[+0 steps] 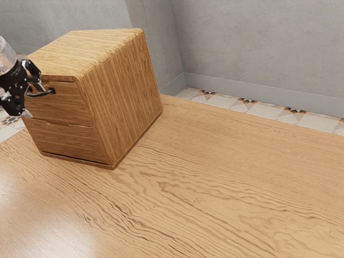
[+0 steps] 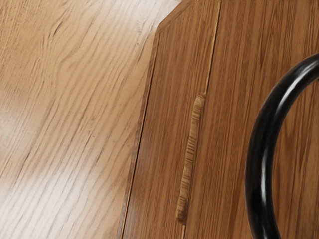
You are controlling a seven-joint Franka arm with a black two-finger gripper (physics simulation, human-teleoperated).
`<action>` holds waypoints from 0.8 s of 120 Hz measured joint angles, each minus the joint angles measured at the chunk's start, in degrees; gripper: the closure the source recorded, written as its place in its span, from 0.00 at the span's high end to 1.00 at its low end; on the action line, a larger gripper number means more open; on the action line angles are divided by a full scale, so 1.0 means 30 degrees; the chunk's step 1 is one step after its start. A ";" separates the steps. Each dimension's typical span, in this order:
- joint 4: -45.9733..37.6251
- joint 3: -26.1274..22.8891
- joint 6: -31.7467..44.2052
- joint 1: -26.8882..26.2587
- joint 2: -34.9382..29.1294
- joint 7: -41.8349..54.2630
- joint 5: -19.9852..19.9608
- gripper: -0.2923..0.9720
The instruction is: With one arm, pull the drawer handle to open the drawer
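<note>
- The end effector [image 1: 31, 81] is seen at the far left edge of the exterior view, brought up against the black handle [image 1: 44, 93]. Whether it is open or closed on the handle cannot be told.
- In the wrist view the handle [image 2: 261, 149] is seen as a black arc just under the hand. This placement is judged to be for a straight pull.
- The handle is mounted on the top drawer [image 1: 62, 105] of the cabinet [image 1: 107, 80], in the upper left of the exterior view.
- The drawer appears shut or nearly so, so its contents are hidden.
- The cabinet is set on the table [image 1: 215, 188].
</note>
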 joint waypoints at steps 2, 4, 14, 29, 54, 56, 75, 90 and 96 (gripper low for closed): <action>0.0031 0.0000 0.0051 -0.0002 0.0070 -0.0051 -0.0013 0.77; 0.0054 -0.0007 0.0105 0.0003 0.0132 -0.0100 -0.0034 0.77; 0.0169 -0.0003 0.0341 0.0003 0.0346 -0.0326 -0.0104 0.77; 0.0306 -0.0018 0.0561 0.0118 0.0593 -0.0582 -0.0259 0.77; -0.0150 0.0134 0.0875 0.0114 0.0560 -0.0817 -0.0674 0.77; -0.0186 0.0165 0.0895 0.0085 0.0552 -0.0825 -0.0694 0.77; -0.0648 0.0340 0.1005 -0.0042 0.0171 -0.0906 -0.0779 0.77; -0.1553 0.0372 0.1102 0.0106 -0.0841 -0.1008 -0.0707 0.77; -0.1678 0.0367 0.1121 0.0182 -0.1000 -0.1044 -0.0683 0.77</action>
